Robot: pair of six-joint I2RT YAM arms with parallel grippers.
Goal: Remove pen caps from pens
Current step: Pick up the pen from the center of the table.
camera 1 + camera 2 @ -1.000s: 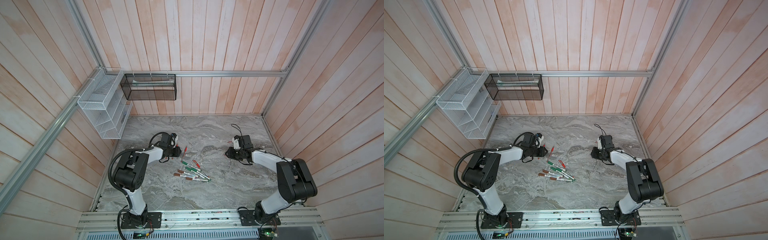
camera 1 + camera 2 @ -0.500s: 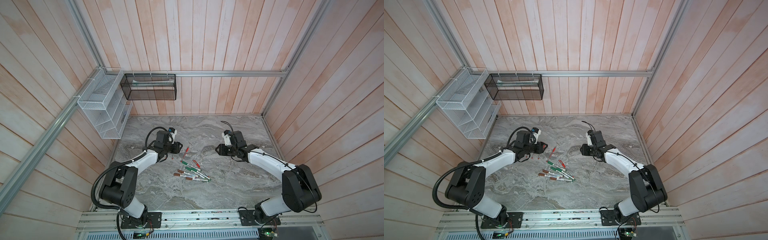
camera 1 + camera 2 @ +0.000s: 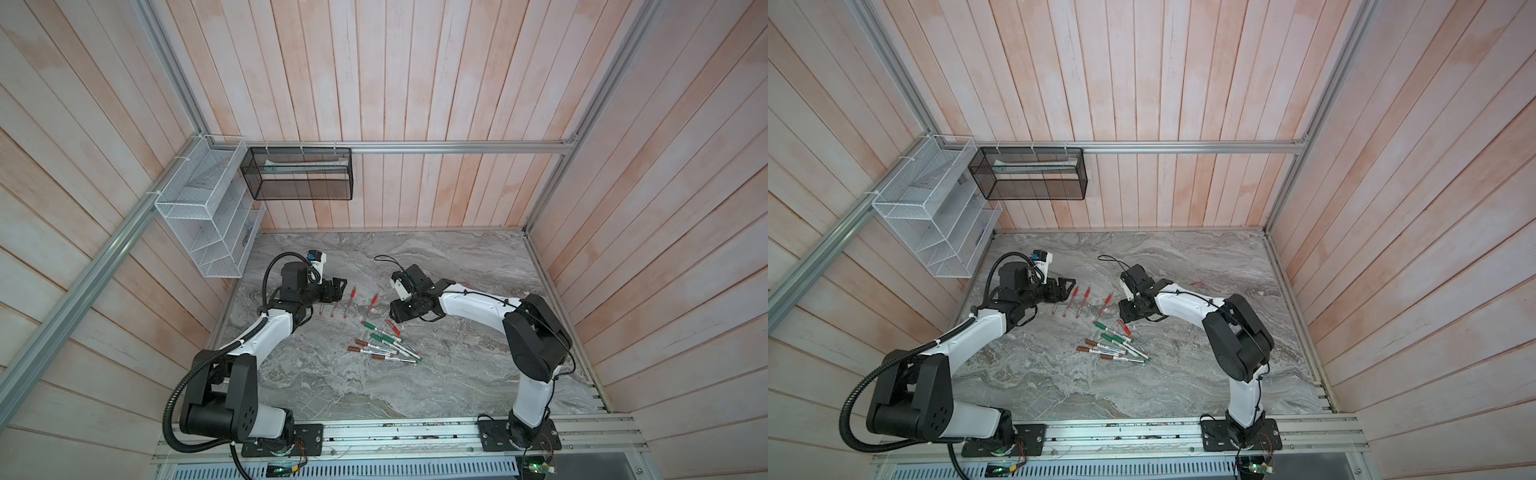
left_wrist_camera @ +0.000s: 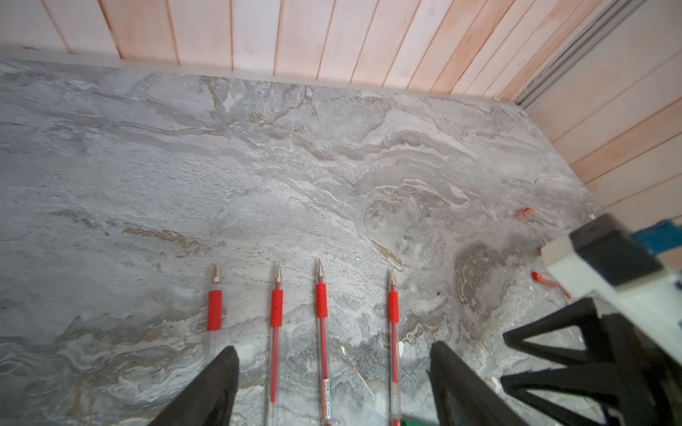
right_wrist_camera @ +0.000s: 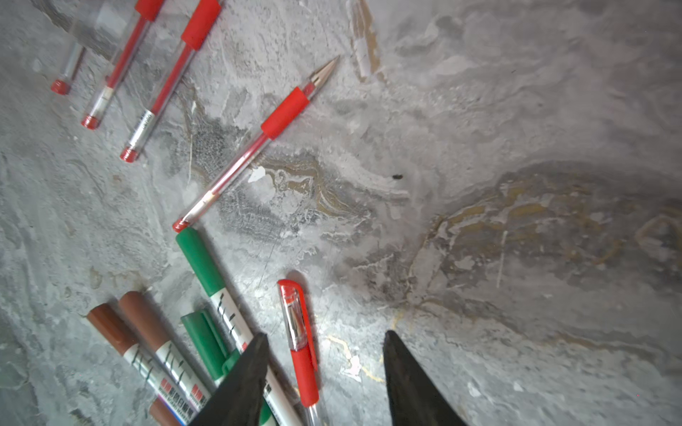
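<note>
Right claw (image 5: 324,333) now above capped red pen (image 5: 299,346)

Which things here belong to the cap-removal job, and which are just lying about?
Job: four uncapped red pens, capped red pen, green markers, brown markers, loose red caps.
Just there: white wire rack, black mesh basket, both hung on the walls.
</note>
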